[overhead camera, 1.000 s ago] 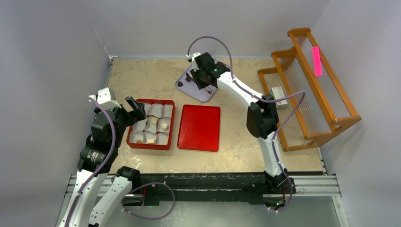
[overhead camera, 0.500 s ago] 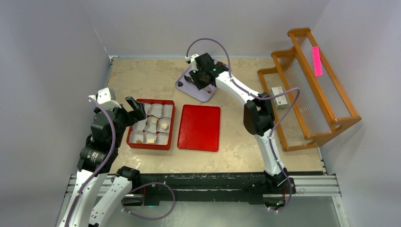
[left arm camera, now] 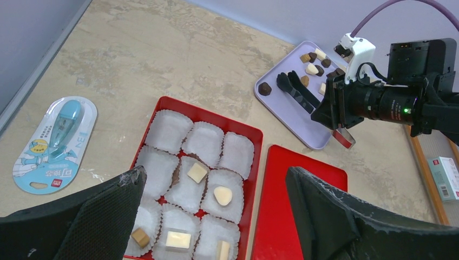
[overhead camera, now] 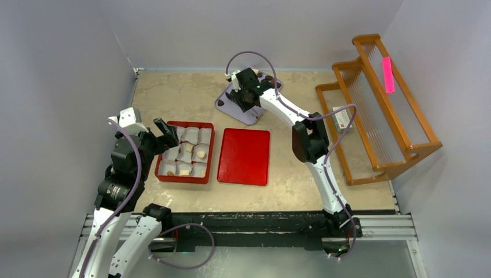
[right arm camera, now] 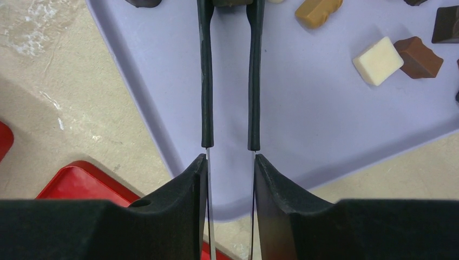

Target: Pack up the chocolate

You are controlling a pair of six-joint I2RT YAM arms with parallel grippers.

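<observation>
Inspecting right gripper (right arm camera: 230, 162): found clenched on slim black plastic tongs (right arm camera: 205, 81), long axis pointing straight ahead across flat lavender plastic tray (right arm camera: 325, 135); tips straddling one brown chocolate piece (right arm camera: 233, 2) (mostly cropped). Left gripper (left arm camera: 215, 181) found splayed, empty, well apart. Counted: five pieces in red nine-cup box (left arm camera: 254, 162); at least eight on tray.

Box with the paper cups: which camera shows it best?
The left wrist view: it looks into the box from close, so the chocolates in the cups show clearly. The top view shows it small, the left tool covering one corner. The right wrist view misses it.
</observation>
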